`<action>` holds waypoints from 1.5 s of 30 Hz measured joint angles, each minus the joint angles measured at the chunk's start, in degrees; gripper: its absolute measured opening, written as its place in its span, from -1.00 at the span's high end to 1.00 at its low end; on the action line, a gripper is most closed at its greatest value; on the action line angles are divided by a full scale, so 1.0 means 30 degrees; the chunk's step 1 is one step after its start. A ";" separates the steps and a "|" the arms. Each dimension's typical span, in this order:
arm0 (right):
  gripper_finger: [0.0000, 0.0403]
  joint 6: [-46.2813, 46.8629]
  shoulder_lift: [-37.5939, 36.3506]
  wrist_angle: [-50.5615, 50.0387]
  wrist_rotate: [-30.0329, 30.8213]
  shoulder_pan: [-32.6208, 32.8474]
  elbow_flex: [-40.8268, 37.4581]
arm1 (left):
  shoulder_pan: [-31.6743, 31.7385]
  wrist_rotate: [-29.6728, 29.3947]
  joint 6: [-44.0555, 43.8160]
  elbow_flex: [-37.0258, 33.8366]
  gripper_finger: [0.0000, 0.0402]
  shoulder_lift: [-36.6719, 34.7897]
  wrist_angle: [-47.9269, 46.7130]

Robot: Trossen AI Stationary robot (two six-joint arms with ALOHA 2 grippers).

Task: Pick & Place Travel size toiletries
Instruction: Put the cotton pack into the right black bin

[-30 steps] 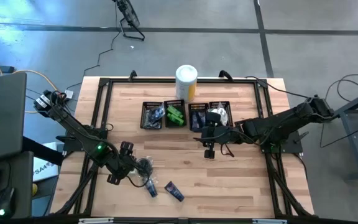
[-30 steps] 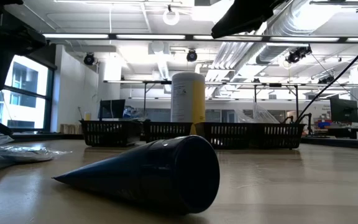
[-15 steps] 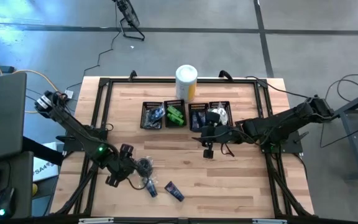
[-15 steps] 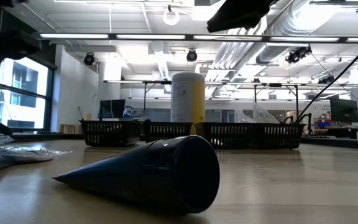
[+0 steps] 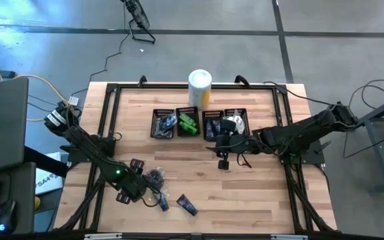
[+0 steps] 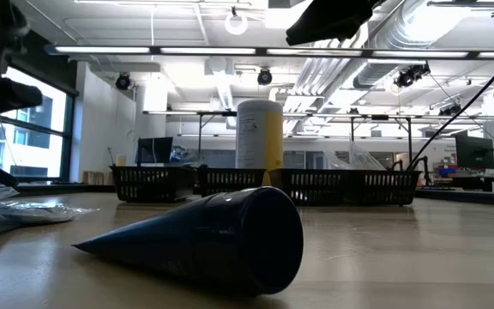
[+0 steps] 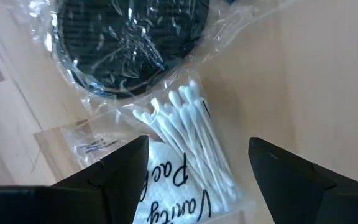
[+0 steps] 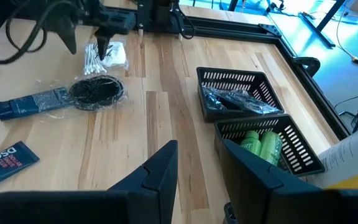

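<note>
Toiletries lay scattered at the near edge of the wooden table (image 5: 259,200), well apart from the row of four black mesh bins (image 5: 201,124) that serves as landmark here. Left gripper (image 7: 194,177) hovered low over that pile with its fingers spread wide, and between them sat a clear sachet of cotton swabs (image 7: 188,134), touching neither pad. Just beyond the swabs, to the right, lay a black round bagged bundle (image 7: 126,43), its wrapper overlapping the sachet. Two dark blue tubes (image 8: 31,102) rested beside the bundle, still farther from the bins. Over at the bins themselves, right gripper (image 8: 197,165) hung just in front of the row, fingers parted and holding nothing. One bin held bright green packets (image 8: 261,142), its neighbour a dark bagged item (image 8: 238,101). Behind the bins stood the white-and-yellow canister (image 5: 200,87).
</note>
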 joint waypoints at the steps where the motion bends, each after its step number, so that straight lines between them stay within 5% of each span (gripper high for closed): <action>1: 0.44 0.0006 0.0000 0.0000 0.0000 0.0000 0.0000 | 0.0000 0.0007 -0.0007 0.0000 -0.35 0.0251 0.0111; 13: 0.44 -0.0001 0.0000 -0.0009 -0.0364 0.0000 0.0000 | 0.0005 0.0139 -0.0015 0.0034 -0.27 0.2275 0.2412; 31: 0.44 -0.0001 0.0000 -0.0007 -0.0364 0.0022 0.0000 | 0.0007 0.1123 -0.0007 0.0044 0.71 0.2383 0.2361; 45: 0.44 -0.0548 0.0000 -0.0007 -0.0364 0.0022 0.0000 | 0.0329 0.1135 0.2687 0.2253 0.72 0.2449 -0.1020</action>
